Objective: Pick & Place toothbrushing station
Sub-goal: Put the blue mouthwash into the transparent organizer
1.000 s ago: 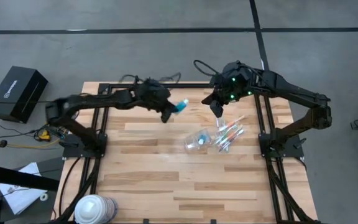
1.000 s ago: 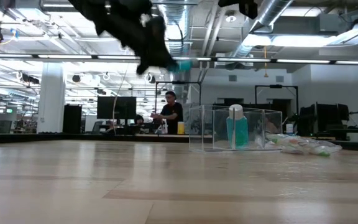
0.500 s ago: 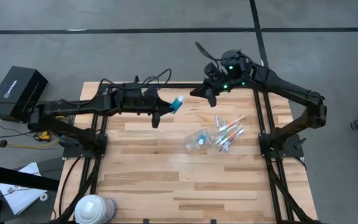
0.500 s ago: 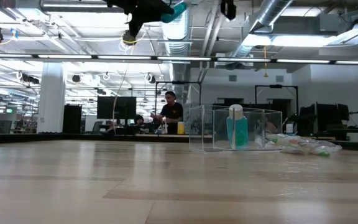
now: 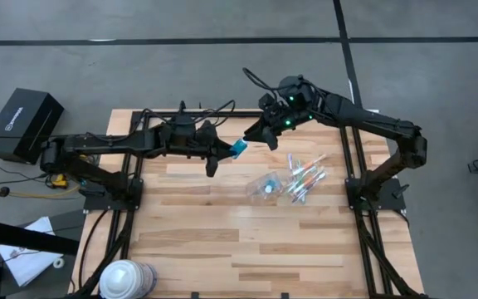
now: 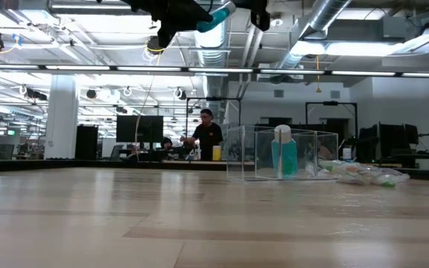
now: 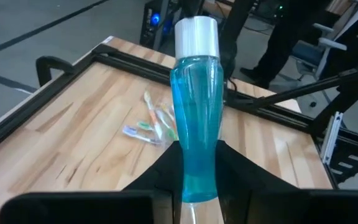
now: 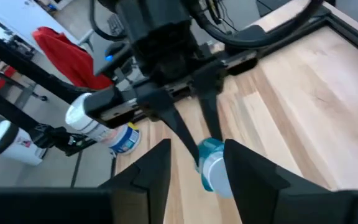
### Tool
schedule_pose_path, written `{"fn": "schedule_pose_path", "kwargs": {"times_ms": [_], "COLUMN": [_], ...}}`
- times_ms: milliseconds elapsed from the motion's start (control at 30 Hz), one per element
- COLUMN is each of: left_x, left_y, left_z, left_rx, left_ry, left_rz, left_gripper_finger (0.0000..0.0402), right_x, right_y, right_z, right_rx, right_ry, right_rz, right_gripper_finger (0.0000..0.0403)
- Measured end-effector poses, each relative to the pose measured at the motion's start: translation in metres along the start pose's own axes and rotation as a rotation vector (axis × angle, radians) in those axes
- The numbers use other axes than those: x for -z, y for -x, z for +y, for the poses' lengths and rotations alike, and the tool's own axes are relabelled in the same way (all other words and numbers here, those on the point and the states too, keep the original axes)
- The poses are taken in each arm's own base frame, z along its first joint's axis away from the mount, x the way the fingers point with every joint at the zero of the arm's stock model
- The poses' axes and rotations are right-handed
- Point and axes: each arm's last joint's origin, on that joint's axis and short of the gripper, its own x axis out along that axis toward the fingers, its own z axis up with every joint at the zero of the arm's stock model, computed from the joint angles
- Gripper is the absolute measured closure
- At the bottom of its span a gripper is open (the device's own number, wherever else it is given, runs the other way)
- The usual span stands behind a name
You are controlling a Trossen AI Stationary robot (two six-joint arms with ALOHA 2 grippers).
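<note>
My left gripper point(image 5: 225, 152) is shut on the short blue tube point(image 5: 239, 148) and holds it high over the far middle of the table, white cap point(image 7: 196, 36) toward the right arm. My right gripper point(image 8: 194, 169) is open, its fingers standing on either side of that cap point(image 8: 215, 175). The see-through cup point(image 5: 264, 187) lies on the table's right half. Several pastel toothbrushes point(image 5: 305, 176) lie flat just right of the cup. My left gripper pinches the tube's tail end point(image 7: 194, 184), opposite the cap, between its two fingers. The fingers come nearly level from the table's left and lie along the tube. The tube sticks out ahead of them, lifted clear, its cap end point(image 6: 226, 9) slanting up. My right gripper: I cannot tell whether a finger touches the cap.
A big white-and-blue tub point(image 5: 127, 278) stands at the table's near left corner. A black box point(image 5: 25, 124) sits on the floor left of the table. Beyond the far edge a person point(image 6: 203, 134) stands in the room. Bare wood fills the near half.
My left gripper has risen with the blue tube, which stays in its hold. My right gripper has swung left toward the tube's cap and opened.
</note>
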Motion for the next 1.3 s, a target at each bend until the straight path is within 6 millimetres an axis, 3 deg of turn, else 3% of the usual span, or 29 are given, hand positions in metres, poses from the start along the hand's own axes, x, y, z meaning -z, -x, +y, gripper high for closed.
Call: {"fn": "schedule_pose_path", "kwargs": {"times_ms": [233, 533, 1300], "left_x": [-0.001, -0.005, -0.009], "left_y": [0.0, 0.001, 0.003], "left_z": [0.0, 0.008, 0.017], "left_rx": [0.007, -0.023, -0.023], "left_ry": [-0.001, -0.018, -0.011], "left_rz": [-0.012, -0.029, -0.053], "left_gripper_finger": [0.0344, 0.0344, 0.0344], "right_x": [0.0, -0.003, -0.003], "right_y": [-0.001, 0.007, 0.007], "right_z": [-0.001, -0.018, -0.016], "right_rx": [0.004, 0.017, -0.039], "right_ry": [-0.002, -0.042, -0.031], "right_rz": [0.001, 0.015, 0.028], "right_gripper_finger": [0.0284, 0.029, 0.029]}}
